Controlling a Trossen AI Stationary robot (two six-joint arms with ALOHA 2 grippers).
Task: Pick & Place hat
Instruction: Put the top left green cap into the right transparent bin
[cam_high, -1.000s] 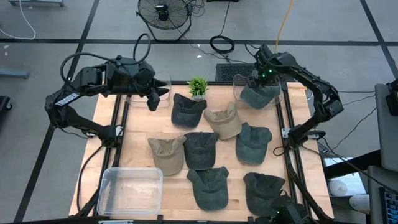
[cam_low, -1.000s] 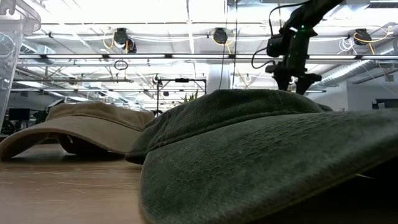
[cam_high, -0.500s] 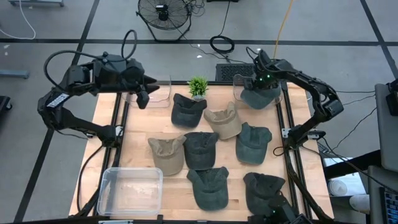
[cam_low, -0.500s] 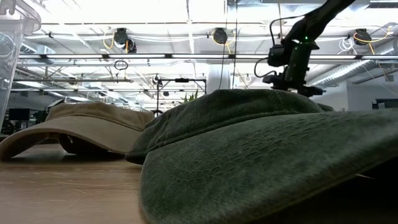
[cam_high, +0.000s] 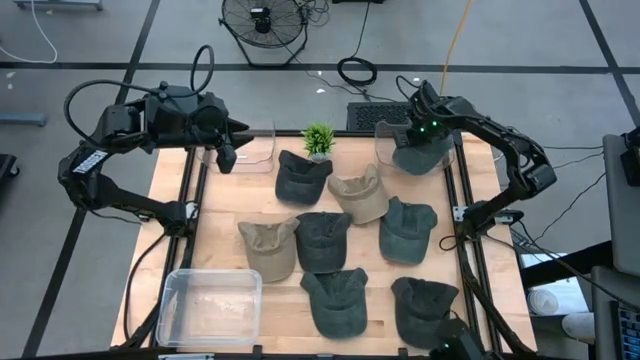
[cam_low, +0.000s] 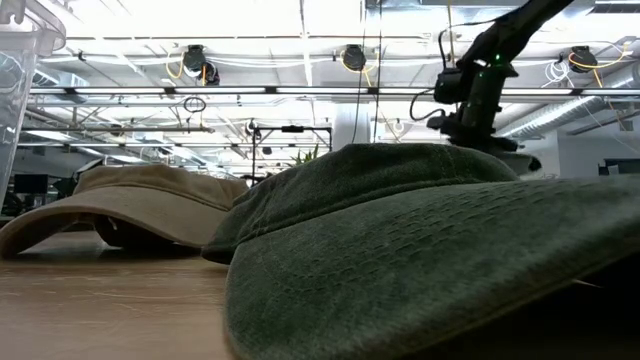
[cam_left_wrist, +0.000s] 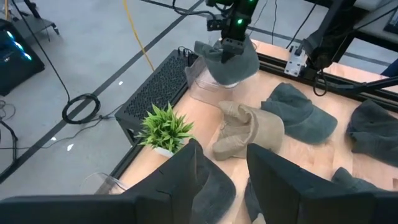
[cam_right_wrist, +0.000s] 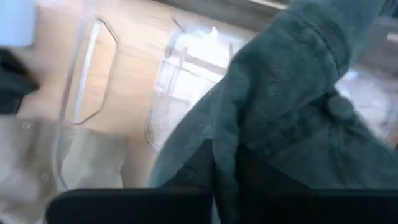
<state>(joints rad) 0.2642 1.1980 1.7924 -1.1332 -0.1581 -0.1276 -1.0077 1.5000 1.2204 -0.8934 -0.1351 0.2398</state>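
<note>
Right gripper (cam_high: 420, 135): clamped on the green hat (cam_high: 418, 152), which is being held over the clear bin (cam_high: 383, 146).
Left gripper (cam_high: 228, 152): parted, empty.
Risk: thin fabric pinch; hat being dropped outside.

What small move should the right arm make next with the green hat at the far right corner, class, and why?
Probably lift it straight up. The right gripper is shut on the green hat, pinching a fold of its cloth in the right wrist view, while the hat sits in the clear container. Raising it should clear the container's wall before it is carried anywhere. The left gripper waits over the far left corner.
</note>
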